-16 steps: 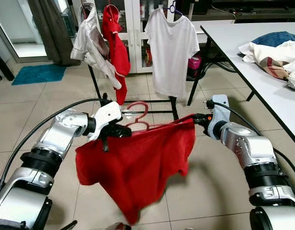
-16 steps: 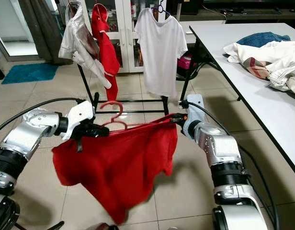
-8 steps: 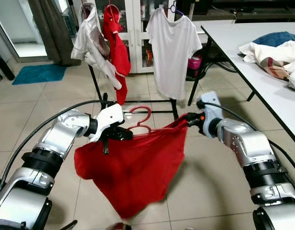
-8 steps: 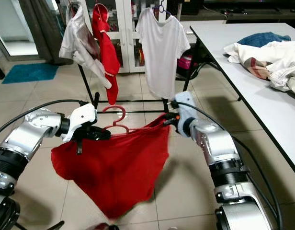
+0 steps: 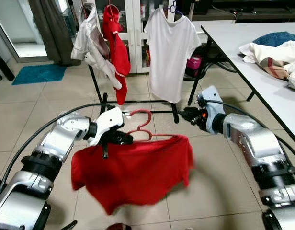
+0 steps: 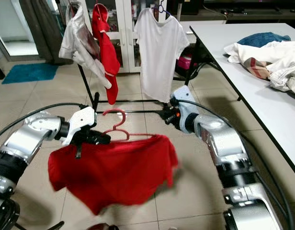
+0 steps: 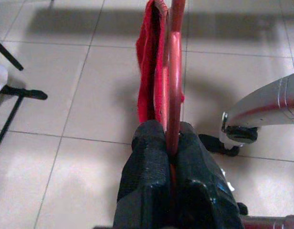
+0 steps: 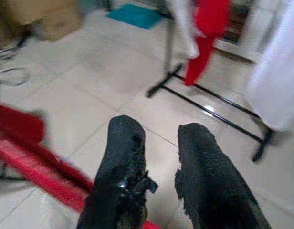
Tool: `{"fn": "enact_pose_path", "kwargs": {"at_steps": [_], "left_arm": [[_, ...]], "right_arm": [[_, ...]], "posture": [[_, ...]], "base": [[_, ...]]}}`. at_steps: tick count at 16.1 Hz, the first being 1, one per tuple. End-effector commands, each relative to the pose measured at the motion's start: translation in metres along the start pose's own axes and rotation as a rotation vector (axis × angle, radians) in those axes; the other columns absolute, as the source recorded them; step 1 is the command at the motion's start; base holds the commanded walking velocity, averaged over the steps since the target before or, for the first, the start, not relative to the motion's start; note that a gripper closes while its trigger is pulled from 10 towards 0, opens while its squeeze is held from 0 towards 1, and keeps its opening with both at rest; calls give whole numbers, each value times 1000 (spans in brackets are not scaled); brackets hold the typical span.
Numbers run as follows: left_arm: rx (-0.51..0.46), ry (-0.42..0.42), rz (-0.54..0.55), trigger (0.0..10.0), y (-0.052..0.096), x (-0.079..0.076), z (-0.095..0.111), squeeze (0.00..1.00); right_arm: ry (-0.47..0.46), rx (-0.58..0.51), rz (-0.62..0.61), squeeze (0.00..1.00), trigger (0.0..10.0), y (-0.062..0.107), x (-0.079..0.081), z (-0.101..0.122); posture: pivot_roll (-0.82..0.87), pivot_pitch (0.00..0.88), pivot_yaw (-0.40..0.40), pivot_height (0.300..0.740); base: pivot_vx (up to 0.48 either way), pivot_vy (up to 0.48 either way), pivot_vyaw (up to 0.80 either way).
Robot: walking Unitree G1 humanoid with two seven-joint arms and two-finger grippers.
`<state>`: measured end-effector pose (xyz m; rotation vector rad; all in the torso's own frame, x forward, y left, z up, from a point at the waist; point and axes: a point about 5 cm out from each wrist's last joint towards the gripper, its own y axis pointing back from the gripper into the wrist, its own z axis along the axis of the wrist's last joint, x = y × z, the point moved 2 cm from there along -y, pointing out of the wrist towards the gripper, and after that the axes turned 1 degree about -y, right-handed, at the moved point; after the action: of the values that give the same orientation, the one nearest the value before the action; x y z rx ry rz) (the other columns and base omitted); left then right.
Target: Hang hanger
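- The two black fingers of the left gripper [image 7: 172, 157] are being pressed together on the bar of a red plastic hanger [image 5: 143, 125]; in the left wrist view the bar is seen wedged between the two pads.
- The red hanger is being held in the air in front of the robot, above the tiled floor [image 5: 23, 115], with its hook pointing upward.
- A red mesh shirt [image 5: 133, 170] is being carried on the hanger; it is draped below the bar and its lower edge is blurred.
- The right gripper [image 8: 159, 157] is being held apart from the shirt, to the right of the hanger and slightly above it; its two black fingers are being kept narrowly apart with nothing between them.
- Beyond the hanger, a black metal clothes rack [image 5: 96, 81] is standing on the floor.
- Three garments are being shown hanging on the rack: a pale grey jacket [image 5: 92, 43], a red garment [image 5: 118, 50] just beside it, and a white T-shirt [image 5: 170, 52] further to the right.
- A white table [image 5: 262, 62] is standing to the robot's right, with a pile of clothes [image 5: 277, 50] lying on it.
- A teal mat [image 5: 37, 73] is lying on the floor at the far left, near a dark curtain [image 5: 51, 28].
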<state>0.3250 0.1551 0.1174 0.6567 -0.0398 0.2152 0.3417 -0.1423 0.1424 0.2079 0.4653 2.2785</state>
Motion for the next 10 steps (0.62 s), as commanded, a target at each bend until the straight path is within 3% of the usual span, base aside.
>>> {"fn": "enact_pose_path", "kwargs": {"at_steps": [1, 2, 3, 5, 8, 9, 10], "left_arm": [[-3, -37, 8, 0, 5, 2, 7, 0], [-3, -41, 5, 0, 5, 1, 8, 0], [-3, -54, -2, 0, 5, 1, 8, 0], [-10, -71, -17, 0, 5, -2, 11, 0], [-28, -129, -67, 0, 1, -10, 21, 0], [-34, -140, -75, 0, 0, -11, 23, 0], [-48, -156, -89, 0, -2, -14, 27, 0]], "right_arm": [[63, -13, 84, 1000, 10000, 4, 9, 5], [99, -21, 138, 1000, 10000, 6, 15, 5], [188, -26, 265, 1000, 10000, 12, 31, 5], [267, 5, 356, 1000, 10000, 17, 45, -1], [331, -15, 344, 1000, 10000, 2, 57, 0], [339, -23, 344, 953, 10000, -1, 60, 0], [352, -30, 351, 137, 10000, -5, 65, 1]], "posture": [[-123, 0, 55, 740], [-123, 0, 55, 740], [-123, 0, 54, 740], [-125, 0, 54, 740], [-129, 0, 52, 740], [-129, 0, 51, 740], [-128, 0, 49, 740]], "base": [[0, 0, 0], [0, 0, 0], [0, 0, 0], [0, 0, 0], [0, 0, 0], [0, 0, 0], [0, 0, 0]]}}
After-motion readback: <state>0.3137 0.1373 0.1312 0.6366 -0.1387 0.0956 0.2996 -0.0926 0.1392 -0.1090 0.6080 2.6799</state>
